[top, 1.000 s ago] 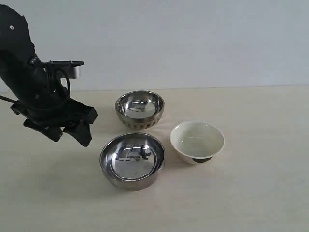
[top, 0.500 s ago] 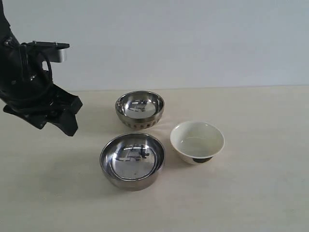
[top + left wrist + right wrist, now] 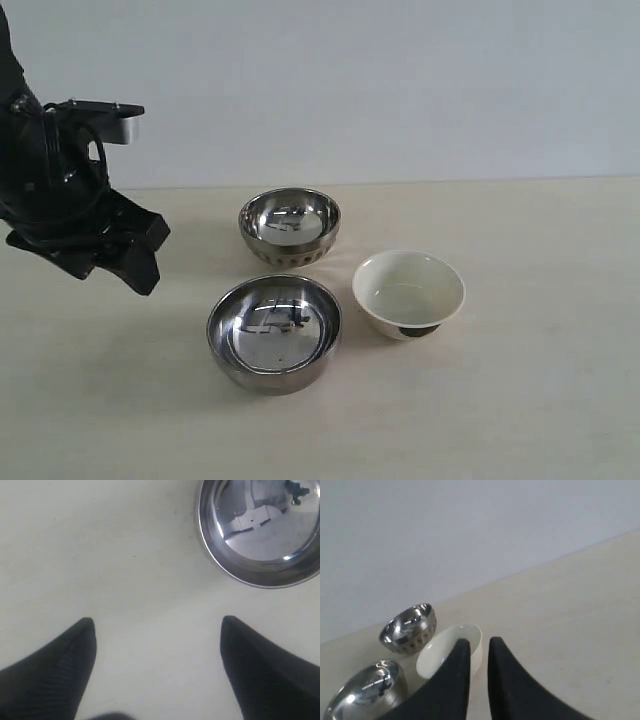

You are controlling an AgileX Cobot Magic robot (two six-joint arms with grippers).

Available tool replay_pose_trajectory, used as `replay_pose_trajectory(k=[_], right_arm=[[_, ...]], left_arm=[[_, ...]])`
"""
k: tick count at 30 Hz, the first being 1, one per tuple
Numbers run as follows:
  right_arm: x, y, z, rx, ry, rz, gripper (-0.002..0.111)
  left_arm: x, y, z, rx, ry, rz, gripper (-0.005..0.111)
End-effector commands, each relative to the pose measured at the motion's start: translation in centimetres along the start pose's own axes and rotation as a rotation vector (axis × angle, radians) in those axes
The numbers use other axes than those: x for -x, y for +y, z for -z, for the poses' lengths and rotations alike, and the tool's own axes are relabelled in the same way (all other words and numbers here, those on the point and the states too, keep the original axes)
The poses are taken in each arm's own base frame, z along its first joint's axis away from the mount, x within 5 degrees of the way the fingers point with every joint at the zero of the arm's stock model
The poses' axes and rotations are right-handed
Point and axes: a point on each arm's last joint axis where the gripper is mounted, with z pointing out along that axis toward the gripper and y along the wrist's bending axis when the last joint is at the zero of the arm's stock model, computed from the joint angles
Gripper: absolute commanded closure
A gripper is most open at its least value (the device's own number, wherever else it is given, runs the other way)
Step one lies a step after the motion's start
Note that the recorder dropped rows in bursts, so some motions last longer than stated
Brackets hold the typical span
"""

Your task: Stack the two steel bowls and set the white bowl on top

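The left claw (image 3: 113,272) is held wide and empty over bare desk (image 3: 520,400), at 10 o'clock of the wider steel bowl (image 3: 274,332). The right claw (image 3: 478,641) is seen nearly closed, with nothing gripped. The ribbed steel bowl (image 3: 289,226) is set at 12 o'clock of the wider one and the white bowl (image 3: 408,293) at 2 o'clock. All are apart: two of steel, one white.

No text, label or number is legible — nothing readable anywhere.

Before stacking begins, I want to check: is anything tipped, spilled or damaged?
Nothing stands out. The wider steel bowl, the ribbed steel bowl and the white bowl stand upright and empty.
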Motion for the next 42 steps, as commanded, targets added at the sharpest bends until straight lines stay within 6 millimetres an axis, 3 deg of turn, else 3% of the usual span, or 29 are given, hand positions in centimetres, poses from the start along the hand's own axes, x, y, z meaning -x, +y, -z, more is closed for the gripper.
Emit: replay_pose_trajectory(k=[1, 6, 8, 11, 15, 17, 22, 28, 33, 38, 42], right_arm=[[1.4, 0.2, 0.1, 0.034, -0.154, -0.201, 0.099], [4.0, 0.2, 1.0, 0.105, -0.449, -0.35, 0.099], [3.8, 0.2, 0.9, 0.12, -0.42, -0.429, 0.099], [3.5, 0.6, 0.6, 0.118, -0.341, -0.396, 0.099], [7.6, 3.1, -1.7, 0.138, -0.268, -0.227, 0.099], [9.7, 4.6, -3.9, 0.175, -0.208, -0.201, 0.099], [11.9, 7.8, -11.9, 0.35, -0.011, -0.117, 0.099], [10.6, 7.6, -22.8, 0.31, 0.288, -0.025, 0.099], [10.1, 7.3, -29.7, 0.287, 0.49, 0.05, 0.099], [10.0, 8.2, -33.8, 0.393, 0.544, -0.012, 0.099], [9.7, 9.2, -34.8, 0.4, 0.515, 0.056, 0.099]], left_arm=[[-0.1, -0.2, 0.2, -0.001, -0.006, 0.001, 0.041], [-0.2, -0.3, 0.1, -0.009, 0.004, 0.013, 0.041], [0.0, -0.3, 0.1, -0.009, -0.025, 0.015, 0.041], [0.4, -0.3, 0.1, -0.006, -0.062, 0.015, 0.041], [0.7, 0.4, 0.2, -0.067, -0.1, 0.085, 0.041], [0.6, 0.6, 0.3, -0.094, -0.097, 0.086, 0.041], [0.5, 0.9, 0.3, -0.111, -0.091, 0.071, 0.041], [1.0, 1.4, 0.5, -0.106, -0.147, 0.079, 0.041], [1.8, 1.5, 0.6, -0.095, -0.237, 0.091, 0.041], [2.4, 1.7, 0.8, -0.083, -0.31, 0.099, 0.041], [2.5, 1.6, 0.8, -0.098, -0.32, 0.11, 0.041]])
